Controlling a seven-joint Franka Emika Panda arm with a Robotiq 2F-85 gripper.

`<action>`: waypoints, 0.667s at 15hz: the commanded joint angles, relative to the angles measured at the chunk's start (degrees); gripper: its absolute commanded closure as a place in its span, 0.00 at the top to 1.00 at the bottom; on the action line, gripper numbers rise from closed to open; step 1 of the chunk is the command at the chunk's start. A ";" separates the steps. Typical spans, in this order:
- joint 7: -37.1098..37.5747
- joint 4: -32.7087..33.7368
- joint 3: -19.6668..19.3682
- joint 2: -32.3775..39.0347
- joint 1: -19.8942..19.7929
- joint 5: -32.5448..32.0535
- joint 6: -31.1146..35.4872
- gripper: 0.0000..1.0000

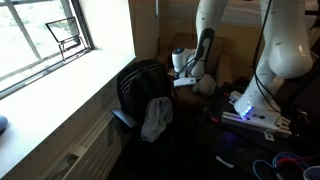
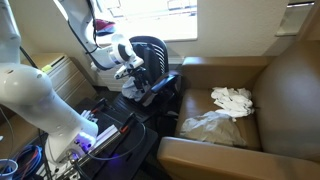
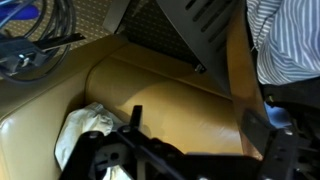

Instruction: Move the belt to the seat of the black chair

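Observation:
The black mesh chair (image 1: 140, 85) stands by the window; it also shows in an exterior view (image 2: 157, 50) and at the top of the wrist view (image 3: 200, 20). A grey striped cloth (image 1: 156, 118) hangs over its seat edge, and shows in the wrist view (image 3: 290, 40). My gripper (image 1: 185, 75) hovers beside the chair, also seen in an exterior view (image 2: 135, 72). In the wrist view its fingers (image 3: 195, 125) are wide apart with nothing between them, over a brown couch cushion. A tan strip (image 3: 238, 60) runs down beside the chair; I cannot tell if it is the belt.
A brown leather couch (image 2: 265, 70) stands next to the chair, with white crumpled cloths (image 2: 232, 100) on its seat, seen also in the wrist view (image 3: 85, 130). The robot base (image 1: 265, 105), cables (image 3: 40, 50) and a windowsill (image 1: 70, 75) surround the chair.

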 commanded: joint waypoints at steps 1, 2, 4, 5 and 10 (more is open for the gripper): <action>-3.46 0.68 -2.41 1.90 2.74 4.90 1.16 1.00; -3.70 0.91 -2.75 2.44 3.19 5.37 1.16 1.00; -3.56 0.82 -2.82 2.15 4.04 5.54 1.07 1.00; -8.64 -0.17 -1.68 1.42 3.31 3.93 1.74 1.00; -21.71 1.72 -5.28 5.59 7.01 2.06 5.56 1.00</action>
